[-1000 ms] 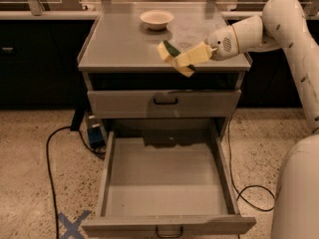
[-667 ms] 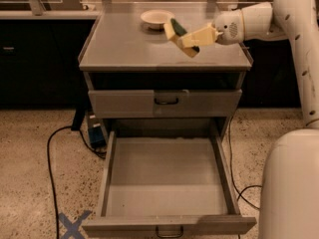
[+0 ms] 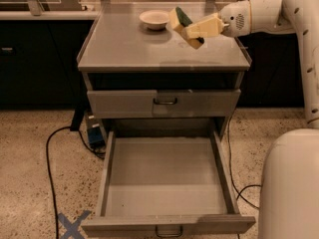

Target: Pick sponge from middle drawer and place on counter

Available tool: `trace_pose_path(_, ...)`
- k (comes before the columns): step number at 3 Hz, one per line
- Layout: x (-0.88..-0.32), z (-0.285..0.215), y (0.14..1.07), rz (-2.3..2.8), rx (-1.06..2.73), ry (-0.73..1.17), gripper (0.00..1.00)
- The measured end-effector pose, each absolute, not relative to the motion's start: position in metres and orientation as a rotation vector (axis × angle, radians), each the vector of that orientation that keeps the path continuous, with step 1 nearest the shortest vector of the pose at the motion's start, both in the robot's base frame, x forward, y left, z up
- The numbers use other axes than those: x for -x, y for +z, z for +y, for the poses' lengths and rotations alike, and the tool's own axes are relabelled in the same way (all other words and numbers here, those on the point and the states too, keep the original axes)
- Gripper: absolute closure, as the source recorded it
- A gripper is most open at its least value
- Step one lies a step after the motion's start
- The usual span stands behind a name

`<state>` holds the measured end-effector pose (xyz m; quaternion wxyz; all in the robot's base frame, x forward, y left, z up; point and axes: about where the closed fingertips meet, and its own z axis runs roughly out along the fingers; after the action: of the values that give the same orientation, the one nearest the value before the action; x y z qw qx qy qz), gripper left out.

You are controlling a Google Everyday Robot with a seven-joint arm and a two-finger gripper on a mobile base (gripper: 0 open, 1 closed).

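Speckled terrazzo floor (image 3: 25,183), black cable (image 3: 48,156), blue tape cross (image 3: 74,224), dark cabinets (image 3: 40,63) behind.

The cabinet (image 3: 164,103) is being viewed from in front and above, fairly near; the end effector (image 3: 185,28), gripping the sponge (image 3: 183,17), is being framed upper right above the tabletop (image 3: 124,49).

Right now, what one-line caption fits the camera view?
Gripper holds the sponge over the counter, beside the bowl; middle drawer stands open below.
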<state>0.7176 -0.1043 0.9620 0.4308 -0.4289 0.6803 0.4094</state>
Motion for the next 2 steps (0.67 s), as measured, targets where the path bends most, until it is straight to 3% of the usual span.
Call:
trace_pose_path(1, -0.729, -0.107, 0.956, 1.713, 1.063, 0.981, 1.00)
trace_pose_path(2, -0.765, -0.132, 0.944, 1.783, 0.971, 0.823, 1.00)
